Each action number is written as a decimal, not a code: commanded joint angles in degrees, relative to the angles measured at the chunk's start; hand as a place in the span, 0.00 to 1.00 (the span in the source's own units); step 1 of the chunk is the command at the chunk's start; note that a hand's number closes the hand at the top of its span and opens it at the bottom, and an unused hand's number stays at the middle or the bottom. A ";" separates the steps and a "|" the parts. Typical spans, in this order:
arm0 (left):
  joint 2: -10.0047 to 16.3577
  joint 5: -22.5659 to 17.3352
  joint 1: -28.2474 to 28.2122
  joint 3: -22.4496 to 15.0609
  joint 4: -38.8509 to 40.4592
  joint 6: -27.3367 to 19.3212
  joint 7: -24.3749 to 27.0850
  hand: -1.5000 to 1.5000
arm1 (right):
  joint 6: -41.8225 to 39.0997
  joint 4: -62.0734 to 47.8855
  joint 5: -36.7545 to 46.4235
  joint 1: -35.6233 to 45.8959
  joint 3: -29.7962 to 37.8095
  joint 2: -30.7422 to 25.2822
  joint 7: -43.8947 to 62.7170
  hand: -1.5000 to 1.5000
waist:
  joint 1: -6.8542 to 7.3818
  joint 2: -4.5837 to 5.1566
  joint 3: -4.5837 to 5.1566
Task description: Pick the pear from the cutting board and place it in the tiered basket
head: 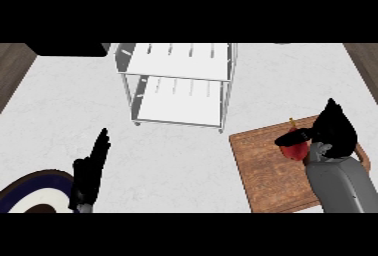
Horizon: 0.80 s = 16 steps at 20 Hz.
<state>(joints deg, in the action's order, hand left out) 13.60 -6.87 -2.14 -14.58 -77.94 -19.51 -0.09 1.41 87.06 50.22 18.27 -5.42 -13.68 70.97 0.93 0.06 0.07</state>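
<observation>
Head view, left to right.

Round plate with a dark blue rim and white centre (22,186): at the near left edge, partly cut off.

My left hand (90,172): just right of the plate, fingers straight and pointing away from me. It is resting and holds nothing.

White wire two-tier basket (181,107): at the far centre of the pale speckled counter (177,160). Both shelves are bare.

Brown wooden cutting board (269,170): near right, well apart from the basket.

Dark red pear (298,149): on the board's far part, just left of my right palm. Its thin yellowish stem (291,121) points away from me, so its long axis runs near to far, roughly in line with my fingers.

My right hand (336,131): fingers spread out straight and not wrapped. The thumb (289,139) reaches left across the pear's upper part. I can't tell whether it is touching.

My read: the right hand is much the nearer. The pear is not yet gripped. The fingers need to close leftward across the pear's short axis. After that, the carry goes far and left to the basket.
</observation>
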 commanded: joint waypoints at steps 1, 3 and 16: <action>0.02 -0.03 -2.80 0.48 0.04 0.49 3.24 0.50 | -5.41 -4.75 1.08 3.55 1.60 2.70 11.69 0.00 | 0.03 -0.02 0.00; -2.02 1.37 -0.08 -0.58 0.71 -1.83 0.49 0.50 | -6.54 -7.21 0.74 3.26 2.56 3.98 11.23 0.00 | -0.45 0.03 -0.02; -0.78 1.10 -0.89 0.53 -1.25 0.32 -1.34 0.50 | -11.97 -15.34 0.63 9.25 12.62 5.34 7.38 0.00 | -0.71 -0.03 -0.06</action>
<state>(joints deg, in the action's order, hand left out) 13.70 -6.25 -3.46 -13.73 -79.51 -19.00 -0.67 -6.07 74.24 51.62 24.68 4.19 -7.24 69.64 0.51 0.00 0.02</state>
